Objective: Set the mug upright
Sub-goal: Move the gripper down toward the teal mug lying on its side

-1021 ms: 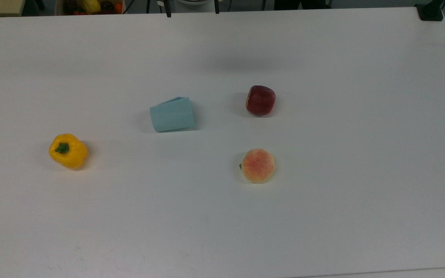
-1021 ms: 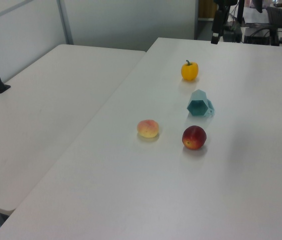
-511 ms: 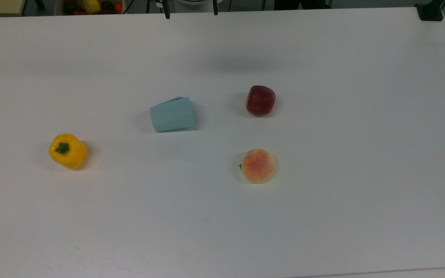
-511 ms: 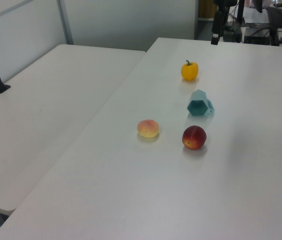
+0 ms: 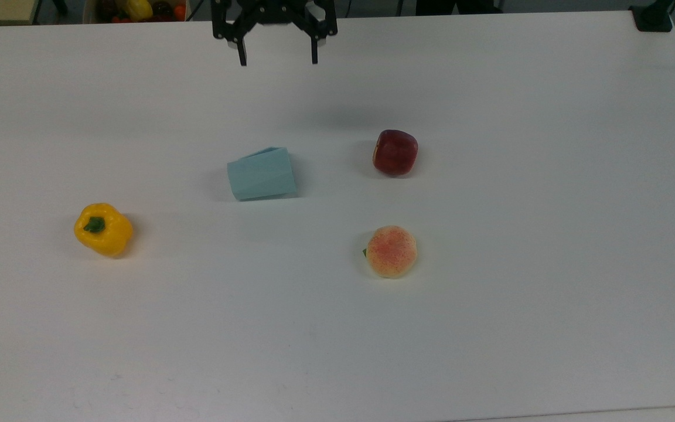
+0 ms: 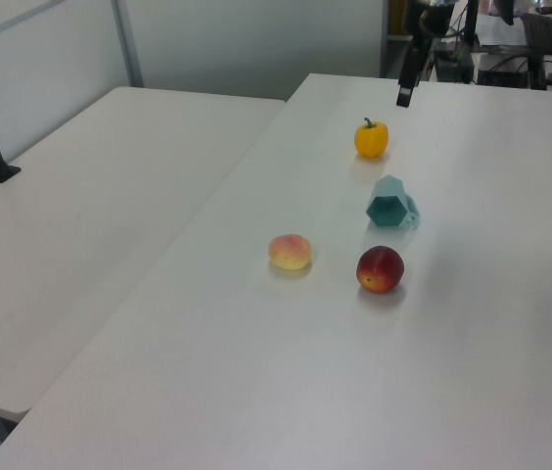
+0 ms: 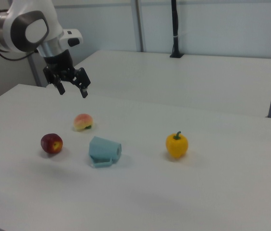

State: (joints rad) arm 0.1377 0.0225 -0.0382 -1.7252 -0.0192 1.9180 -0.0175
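The pale blue-green faceted mug (image 5: 261, 173) (image 6: 391, 204) (image 7: 104, 150) lies on its side near the middle of the white table (image 5: 490, 322). Its wide mouth points to the top view's right, and in the left view I look into its dark opening. My gripper (image 5: 279, 58) (image 7: 72, 92) hangs open in the air over the table's far edge in the top view, well beyond the mug and touching nothing. In the left view one black finger (image 6: 405, 90) shows above the yellow pepper. Nothing is between the fingers.
A yellow pepper (image 5: 103, 228) (image 7: 177, 145) sits at the top view's left of the mug, a red apple (image 5: 395, 152) (image 7: 52, 143) at its right, and a peach (image 5: 391, 251) (image 7: 82, 121) nearer the front. A second table (image 6: 110, 196) adjoins.
My gripper has come down and forward into the top view from the far edge. The mug and the three fruits have not moved.
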